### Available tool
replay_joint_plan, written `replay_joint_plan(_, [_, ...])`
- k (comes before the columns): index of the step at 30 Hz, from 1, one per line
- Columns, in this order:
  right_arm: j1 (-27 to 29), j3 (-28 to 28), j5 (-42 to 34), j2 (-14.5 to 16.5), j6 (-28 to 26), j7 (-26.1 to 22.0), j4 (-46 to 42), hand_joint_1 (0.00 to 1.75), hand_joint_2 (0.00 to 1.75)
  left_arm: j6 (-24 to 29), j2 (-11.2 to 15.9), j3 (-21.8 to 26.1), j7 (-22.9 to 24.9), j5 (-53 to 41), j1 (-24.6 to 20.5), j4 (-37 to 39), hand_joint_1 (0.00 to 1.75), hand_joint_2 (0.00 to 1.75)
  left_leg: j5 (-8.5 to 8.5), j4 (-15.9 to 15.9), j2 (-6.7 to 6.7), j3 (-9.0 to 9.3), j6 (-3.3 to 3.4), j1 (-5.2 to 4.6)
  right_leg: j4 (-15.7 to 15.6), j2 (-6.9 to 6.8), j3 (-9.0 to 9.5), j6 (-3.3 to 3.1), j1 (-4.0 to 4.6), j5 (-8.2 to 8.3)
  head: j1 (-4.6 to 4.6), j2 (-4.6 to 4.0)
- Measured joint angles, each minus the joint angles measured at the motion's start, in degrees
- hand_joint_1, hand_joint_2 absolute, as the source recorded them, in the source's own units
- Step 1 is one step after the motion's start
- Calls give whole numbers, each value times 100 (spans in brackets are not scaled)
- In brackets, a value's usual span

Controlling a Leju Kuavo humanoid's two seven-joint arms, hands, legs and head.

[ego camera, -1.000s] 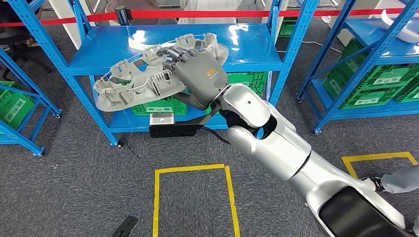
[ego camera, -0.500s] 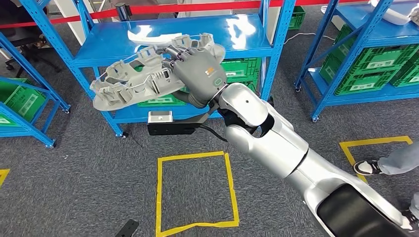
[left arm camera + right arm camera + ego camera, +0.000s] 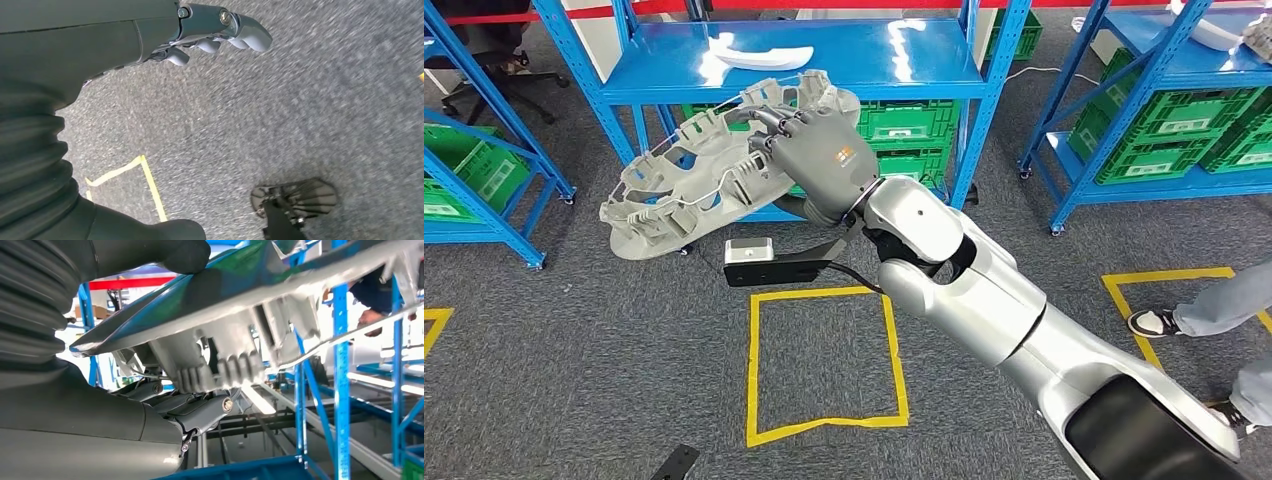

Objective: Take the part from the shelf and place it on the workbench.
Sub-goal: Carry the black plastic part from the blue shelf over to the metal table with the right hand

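Note:
A large grey moulded plastic part (image 3: 694, 170) hangs in the air in front of the blue shelf (image 3: 894, 62), clear of its top board. My right hand (image 3: 816, 160) grips the part near its right end, fingers curled over its ribbed edge. In the right wrist view the part (image 3: 280, 295) lies across the hand (image 3: 180, 412), thumb on one side and fingers under the ribs. My left hand (image 3: 210, 30) hangs over the grey carpet with its fingers open and nothing in them.
A white curved piece (image 3: 759, 55) lies on the shelf's top board. Green crates (image 3: 904, 135) sit on the lower level. More blue racks stand at left (image 3: 484, 150) and right (image 3: 1164, 100). A yellow taped square (image 3: 824, 360) marks the floor. A person's shoe (image 3: 1152, 322) is at the right.
The whole view has shifted: the shelf has slid up and away in the picture. The part, held by my right hand, still hangs in front of the shelf.

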Motion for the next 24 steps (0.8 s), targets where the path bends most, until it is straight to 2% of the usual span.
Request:
replay_joint_plan(1, [2,11,13,2,-11,-3,7,175,175,0,0,1,-33,-1,4,1,0,175,51,15,-1,-76,-14,1,-187,0,211,-15,-2,151,1,0])
replay_joint_plan(2, [0,16,27,3,-19,1,14,175,175,0,-1,1,-72,-2,5,1,0,175,96,31,-5,-138,-34,2,-547,2,517,-44,2,220,1,0])
replay_joint_plan(4, [-4,17,52,7,-35,12,25,175,175,0,-3,1,-131,-5,7,-1,0,175,172,59,-13,-225,-95,-7,-1352,4,1096,-114,30,102,3,0])
replay_joint_plan(5, [-6,17,58,8,-47,12,33,175,175,0,-3,1,-146,-9,8,-1,0,175,208,62,-13,-255,-131,-14,-1620,6,1255,-144,41,4,1,0])
replay_joint_plan(6, [-7,16,68,9,-64,10,42,175,175,0,1,1,-156,-13,8,-2,0,175,226,64,-13,-277,-123,-22,-1751,8,1299,-149,47,-40,1,0])
replay_joint_plan(9, [-7,16,106,-9,-108,2,90,175,175,0,10,2,-169,-33,9,-1,0,175,292,31,0,-297,-27,-23,-1798,14,1263,-161,51,0,-4,0])
replay_joint_plan(13, [-3,17,259,-57,-204,-3,170,175,175,6,2,3,-160,-66,0,-1,0,175,424,-68,7,-302,-175,-7,-1792,13,1200,-230,67,67,-3,0])
replay_joint_plan(15, [18,9,395,-86,-269,3,195,175,175,26,4,4,-168,-70,0,-1,0,175,450,-85,5,-312,-195,-8,-1791,12,1178,-235,61,89,-3,0])
replay_joint_plan(20, [123,-33,641,-159,-298,-26,227,175,175,50,2,8,-194,-91,12,1,0,175,446,-58,-1,-356,-132,-25,-1800,7,1158,-198,42,115,-11,0])
replay_joint_plan(22, [153,-47,691,-183,-284,-32,231,175,175,51,-7,9,-192,-109,20,1,0,175,483,-147,-8,-316,-109,-8,-1809,3,1170,-158,56,101,-10,0])
replay_joint_plan(24, [186,-70,729,-214,-274,-40,229,175,175,56,-27,10,-191,-120,26,1,0,175,538,-263,-30,-261,-90,39,-1546,9,1063,-94,56,-106,-1,0])
